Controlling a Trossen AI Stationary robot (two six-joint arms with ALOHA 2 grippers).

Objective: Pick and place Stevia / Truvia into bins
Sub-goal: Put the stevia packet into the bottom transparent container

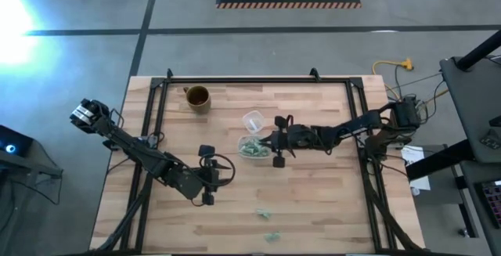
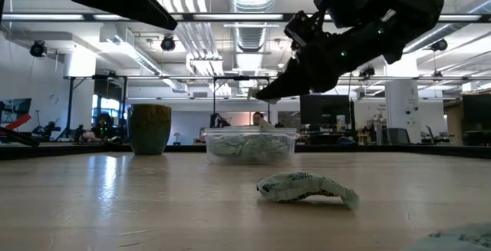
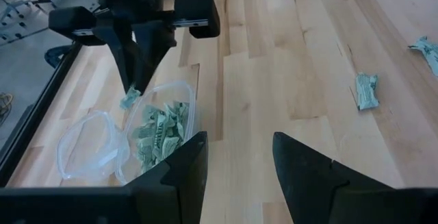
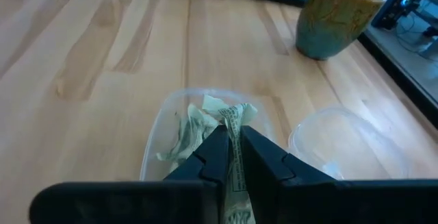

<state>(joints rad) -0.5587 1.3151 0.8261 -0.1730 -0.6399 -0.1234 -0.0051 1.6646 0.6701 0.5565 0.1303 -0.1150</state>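
Observation:
The clear shallow bin (image 1: 252, 148) sits mid-table and holds several pale green Stevia packets (image 3: 159, 129). My right gripper (image 4: 233, 133) hovers just above the bin (image 4: 179, 131), shut on one packet. Two loose packets (image 1: 264, 213) (image 1: 272, 236) lie flat on the wood near the near edge. In the low view one crumpled packet (image 2: 307, 188) lies in front of the bin (image 2: 249, 145). My left gripper (image 3: 236, 166) is open and empty, on the bin's near-left side (image 1: 207, 176). My right gripper pinches one Stevia packet (image 4: 235, 157) between its two fingers, which slant down toward the bin. The packet's free end (image 3: 129, 100) sticks out beyond the fingertips (image 3: 137, 73). It is lifted clear, above the bin's rim.
A brown mug (image 1: 197, 97) stands near the far edge. A clear lid lies just beyond the bin. Black rails run along the table's left, right and far edges (image 1: 258, 80). Bare wood lies between the bin and the loose packets.

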